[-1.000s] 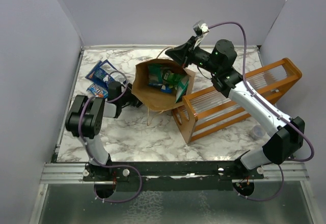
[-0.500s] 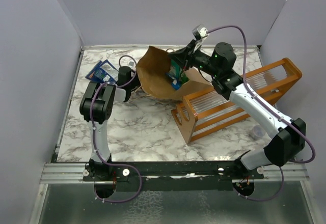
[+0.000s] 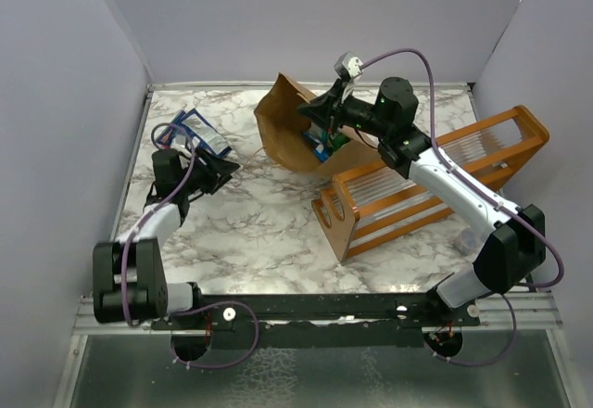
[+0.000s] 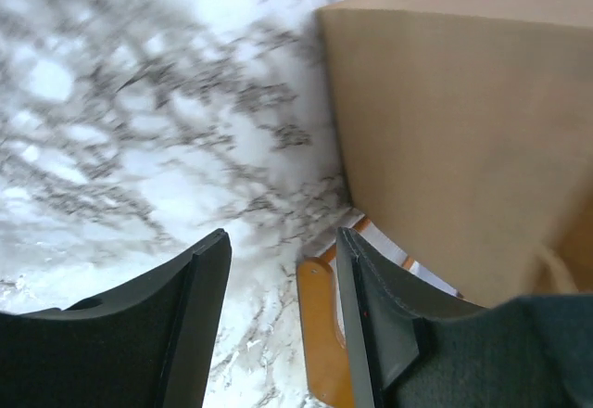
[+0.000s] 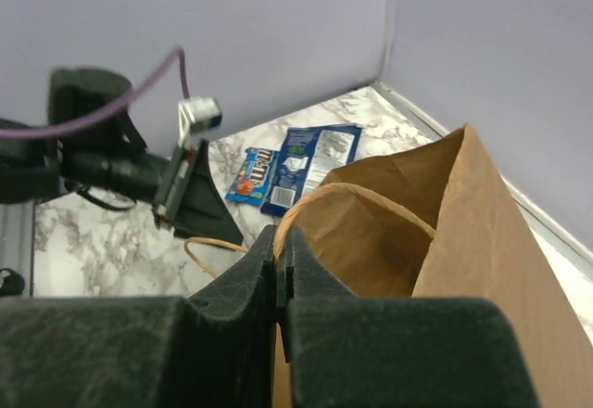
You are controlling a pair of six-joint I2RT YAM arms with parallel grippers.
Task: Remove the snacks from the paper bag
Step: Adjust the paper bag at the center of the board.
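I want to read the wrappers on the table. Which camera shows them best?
Right wrist camera: the blue packets lie big and clear. The top camera shows them small. Left wrist misses them.

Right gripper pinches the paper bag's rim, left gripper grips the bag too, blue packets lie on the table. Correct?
No: the left wrist view shows the left gripper open, empty and clear of the paper bag. The right gripper does pinch its rim, and blue packets lie on the table.

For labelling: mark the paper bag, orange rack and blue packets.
paper bag (image 3: 278, 134), top view, brown outer side.
orange rack (image 3: 343, 227), top view, near end panel.
blue packets (image 5: 310, 153), right wrist view, larger packet's face.
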